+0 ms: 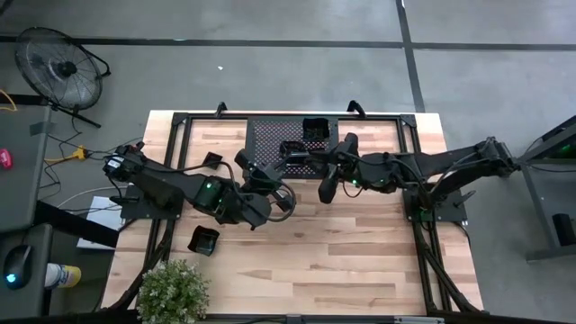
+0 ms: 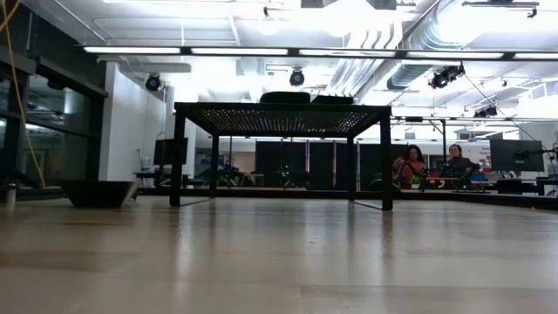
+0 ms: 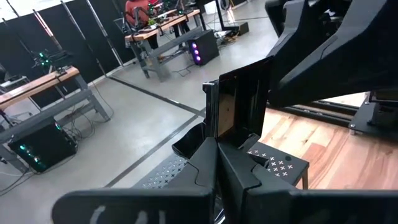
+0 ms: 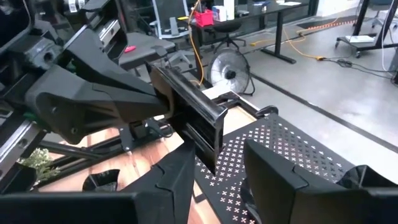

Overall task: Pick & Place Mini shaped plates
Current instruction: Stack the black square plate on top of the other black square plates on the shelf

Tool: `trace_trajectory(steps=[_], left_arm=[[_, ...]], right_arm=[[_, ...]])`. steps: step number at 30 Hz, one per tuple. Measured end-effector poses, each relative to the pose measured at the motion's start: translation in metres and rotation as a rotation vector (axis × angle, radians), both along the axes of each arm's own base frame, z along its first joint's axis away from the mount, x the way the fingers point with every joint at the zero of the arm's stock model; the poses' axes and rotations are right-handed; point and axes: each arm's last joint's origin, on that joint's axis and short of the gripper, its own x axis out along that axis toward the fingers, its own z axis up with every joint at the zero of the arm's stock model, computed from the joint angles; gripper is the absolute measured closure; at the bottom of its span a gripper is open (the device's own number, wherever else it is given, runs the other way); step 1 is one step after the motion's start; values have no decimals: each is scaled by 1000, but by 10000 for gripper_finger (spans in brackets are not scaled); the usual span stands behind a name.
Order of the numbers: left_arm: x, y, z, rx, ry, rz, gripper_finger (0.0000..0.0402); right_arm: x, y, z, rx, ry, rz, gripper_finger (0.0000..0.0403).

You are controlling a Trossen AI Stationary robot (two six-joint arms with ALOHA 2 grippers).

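Observation:
My left gripper (image 3: 217, 158) is shut on a square black mini plate (image 3: 237, 102), which stands on edge above the perforated rack (image 1: 270, 135). My right gripper (image 4: 217, 158) faces it from the table's right, open, a finger on each side of the plate's free end (image 4: 208, 149). In the high view the two grippers meet over the rack's near edge (image 1: 301, 165). Two more plates (image 1: 315, 126) (image 1: 290, 147) sit on the rack. Two others (image 1: 213, 162) (image 1: 203, 240) lie on the table. My left gripper pinches the plate's lower edge (image 3: 225, 142) between its two fingers, coming nearly level from the table's left. The plate stands upright above the fingers, clear of the rack. My right gripper's fingers stand beside the plate's free end; whether one touches it, I cannot tell.
The rack stands on four legs (image 2: 179, 157) at the table's far middle. A potted plant (image 1: 171, 290) sits at the near left corner. Bare wood (image 1: 342, 252) lies in front of both arms. People sit at desks (image 2: 427, 166) beyond the table.

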Motion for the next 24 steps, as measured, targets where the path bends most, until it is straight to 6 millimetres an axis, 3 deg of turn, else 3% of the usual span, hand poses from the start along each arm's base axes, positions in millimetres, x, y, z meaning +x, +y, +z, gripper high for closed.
trace_trajectory(steps=[24], left_arm=[[0,0,0,10,11,0,402]], right_arm=[[0,0,1,4,-4,14,394]])
